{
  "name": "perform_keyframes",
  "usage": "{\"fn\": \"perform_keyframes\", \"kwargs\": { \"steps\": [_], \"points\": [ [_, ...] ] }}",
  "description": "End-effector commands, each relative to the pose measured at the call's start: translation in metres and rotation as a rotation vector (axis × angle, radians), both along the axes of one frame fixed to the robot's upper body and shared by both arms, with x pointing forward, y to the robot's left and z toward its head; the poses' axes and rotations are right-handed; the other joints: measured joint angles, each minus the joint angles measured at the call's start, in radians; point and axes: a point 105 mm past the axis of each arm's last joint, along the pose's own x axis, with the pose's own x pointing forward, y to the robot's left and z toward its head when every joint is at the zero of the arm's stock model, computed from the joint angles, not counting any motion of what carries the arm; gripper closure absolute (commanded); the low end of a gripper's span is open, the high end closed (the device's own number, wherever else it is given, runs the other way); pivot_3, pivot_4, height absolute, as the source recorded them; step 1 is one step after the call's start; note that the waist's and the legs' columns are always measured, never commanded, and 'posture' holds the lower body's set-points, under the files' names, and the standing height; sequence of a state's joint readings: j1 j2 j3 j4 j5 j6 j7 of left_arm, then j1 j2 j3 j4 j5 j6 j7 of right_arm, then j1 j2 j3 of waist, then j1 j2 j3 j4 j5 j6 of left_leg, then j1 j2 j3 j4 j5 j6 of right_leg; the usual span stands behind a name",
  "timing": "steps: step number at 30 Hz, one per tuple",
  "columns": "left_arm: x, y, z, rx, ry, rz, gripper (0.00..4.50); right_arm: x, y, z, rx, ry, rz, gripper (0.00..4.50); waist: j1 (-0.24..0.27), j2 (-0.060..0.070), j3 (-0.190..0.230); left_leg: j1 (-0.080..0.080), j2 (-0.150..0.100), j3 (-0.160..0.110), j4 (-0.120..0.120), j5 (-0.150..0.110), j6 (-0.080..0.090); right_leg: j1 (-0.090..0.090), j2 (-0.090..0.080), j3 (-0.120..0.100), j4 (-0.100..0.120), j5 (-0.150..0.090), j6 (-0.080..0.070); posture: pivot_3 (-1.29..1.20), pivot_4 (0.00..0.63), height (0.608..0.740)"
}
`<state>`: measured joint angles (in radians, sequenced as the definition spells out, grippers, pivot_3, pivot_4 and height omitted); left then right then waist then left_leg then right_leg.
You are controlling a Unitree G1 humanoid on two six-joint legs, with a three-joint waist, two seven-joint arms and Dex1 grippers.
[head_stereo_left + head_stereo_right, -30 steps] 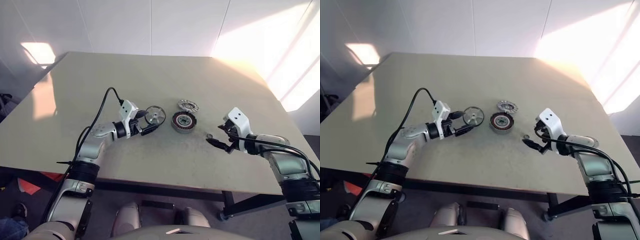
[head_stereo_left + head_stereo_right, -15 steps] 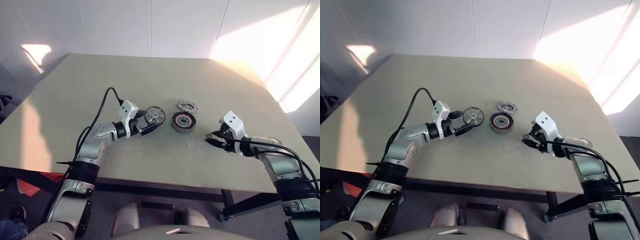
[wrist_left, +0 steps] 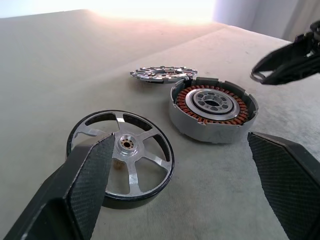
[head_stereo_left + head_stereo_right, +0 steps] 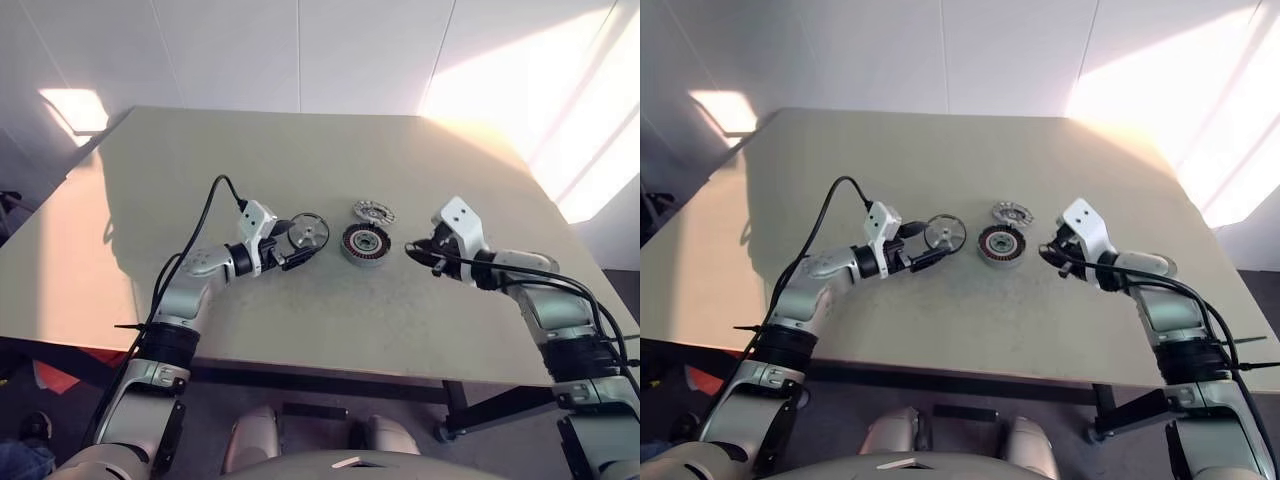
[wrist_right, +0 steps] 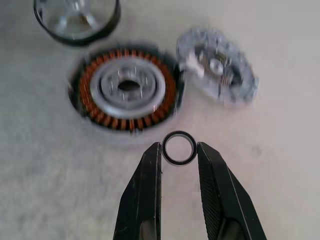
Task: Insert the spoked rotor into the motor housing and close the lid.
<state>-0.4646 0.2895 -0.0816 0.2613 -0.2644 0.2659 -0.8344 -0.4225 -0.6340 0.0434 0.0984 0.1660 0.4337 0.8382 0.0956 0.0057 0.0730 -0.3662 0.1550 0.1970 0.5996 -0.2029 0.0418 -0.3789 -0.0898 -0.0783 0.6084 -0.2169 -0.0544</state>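
The right gripper (image 5: 179,149) pinches a small dark ring (image 5: 179,148) between its two fingertips, raised just beside the motor housing (image 4: 366,243) on the counter (image 4: 300,320). The ring probably belongs over the housing's pale centre, so the careful way is to bring it level above the bore, lower it squarely and let go only once it sits flat. The left gripper (image 3: 180,165) stands wide open with nothing in it, its fingers either side of the spoked rotor (image 3: 121,158), which lies flat near the housing's left side. The lid (image 4: 373,211) rests behind the housing, one edge seemingly propped on its rim. The count is one rotor, one housing, one lid, one ring and two grippers.
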Motion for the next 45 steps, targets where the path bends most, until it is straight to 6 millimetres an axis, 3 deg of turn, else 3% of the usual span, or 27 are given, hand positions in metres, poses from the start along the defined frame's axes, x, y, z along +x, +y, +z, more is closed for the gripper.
{"fn": "perform_keyframes", "kwargs": {
  "steps": [1,8,18,22,25,28,33,38,41,45],
  "points": [
    [0.003,-0.001,0.012,-0.005,-0.051,-0.004,0.00,0.004,0.021,0.020,0.034,-0.057,0.066,3.32,0.001,0.000,0.000,-0.001,0.000,0.000,-0.001,0.000,0.000,-0.001,0.000,0.000,0.000,0.000,0.000,0.00,0.000,0.740],
    [0.003,0.001,0.012,-0.001,-0.056,0.007,0.00,0.019,0.048,-0.005,0.034,0.006,0.103,3.32,0.003,0.000,0.000,-0.009,0.000,0.001,0.000,0.000,0.001,-0.009,0.000,0.000,0.000,0.000,0.000,0.00,0.000,0.740],
    [0.002,0.007,0.014,0.008,-0.064,0.027,0.00,0.028,0.048,-0.028,0.028,0.062,0.065,3.32,0.002,0.000,0.000,-0.008,0.000,0.001,0.000,0.000,0.000,-0.008,0.000,0.000,0.001,0.000,0.000,0.00,0.000,0.740],
    [0.002,0.007,0.014,0.010,-0.067,0.026,0.00,0.024,0.047,-0.027,0.039,0.074,0.085,3.32,0.002,0.000,0.000,-0.007,0.000,0.001,0.000,0.000,0.000,-0.007,0.000,0.000,0.001,0.000,0.000,0.00,0.000,0.740],
    [0.002,0.007,0.014,0.010,-0.068,0.026,0.00,0.022,0.046,-0.027,0.022,0.068,0.094,2.73,0.002,0.000,0.000,-0.007,0.000,0.001,0.000,0.000,0.000,-0.007,0.000,0.000,0.001,0.000,0.000,0.00,0.000,0.740],
    [0.002,0.007,0.013,0.011,-0.065,0.027,0.00,0.017,0.051,-0.019,0.031,0.025,0.135,1.77,0.002,0.000,0.000,-0.007,0.000,0.001,0.000,0.000,0.000,-0.007,0.000,0.000,0.001,0.000,0.000,0.00,0.000,0.740],
    [0.001,0.006,0.011,0.013,-0.060,0.025,0.00,0.018,0.060,0.001,0.097,-0.015,0.151,1.77,0.000,0.000,0.000,-0.008,0.000,0.002,0.000,0.000,0.000,-0.008,0.000,0.000,0.001,0.000,0.000,0.00,0.000,0.740],
    [0.002,0.006,0.010,0.018,-0.059,0.025,0.00,0.032,0.061,0.003,0.118,-0.013,0.099,1.77,0.000,0.000,0.000,-0.007,0.000,0.002,0.000,0.001,-0.001,-0.008,0.000,0.000,0.002,0.000,0.000,0.00,0.000,0.740],
    [0.002,0.007,0.009,0.023,-0.058,0.029,0.00,0.035,0.066,0.005,0.135,-0.008,0.107,2.37,0.002,0.000,0.000,-0.007,0.000,0.002,0.000,0.001,-0.001,-0.008,0.000,0.000,0.002,0.000,0.000,0.00,0.000,0.740],
    [0.003,0.008,0.009,0.025,-0.057,0.033,0.00,0.036,0.069,-0.001,0.126,0.005,0.114,3.73,0.002,0.000,0.000,-0.008,0.000,0.002,0.000,0.000,0.000,-0.008,0.000,0.000,0.002,0.000,0.000,0.00,0.000,0.740]
  ]
}}
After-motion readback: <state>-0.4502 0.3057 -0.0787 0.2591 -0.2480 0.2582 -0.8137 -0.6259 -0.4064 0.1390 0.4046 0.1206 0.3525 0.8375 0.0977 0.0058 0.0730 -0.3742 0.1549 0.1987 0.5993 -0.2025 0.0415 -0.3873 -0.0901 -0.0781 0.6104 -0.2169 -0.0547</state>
